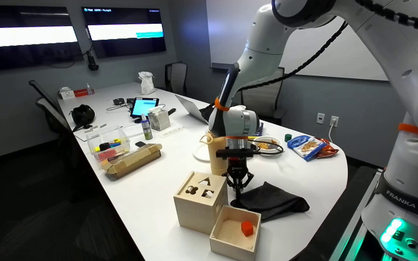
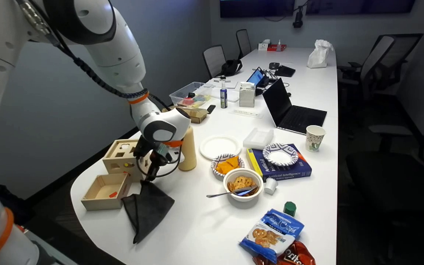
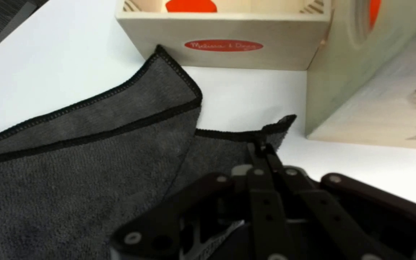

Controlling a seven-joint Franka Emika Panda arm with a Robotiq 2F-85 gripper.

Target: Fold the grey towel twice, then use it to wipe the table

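The towel (image 1: 272, 203), spread away from the tall box (image 1: 200, 204), is pinched by the pincer (image 3: 262, 146) near the box-side corner.

White table (image 2: 197, 209). In an exterior view, by its near edge, a dark grey towel (image 2: 149, 209), black-hemmed; toward the right edge, a blue bag (image 2: 274, 232), a red bag (image 2: 297, 254), a green-patterned white cup (image 2: 314, 138); at the far right corner, a white bag (image 2: 319, 54).

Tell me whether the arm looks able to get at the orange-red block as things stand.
Probably yes: the orange-red block lies in a tray open on top. First, though, the hand, seemingly shut on the grey towel, would likely have to let go and clear the tray's wall.
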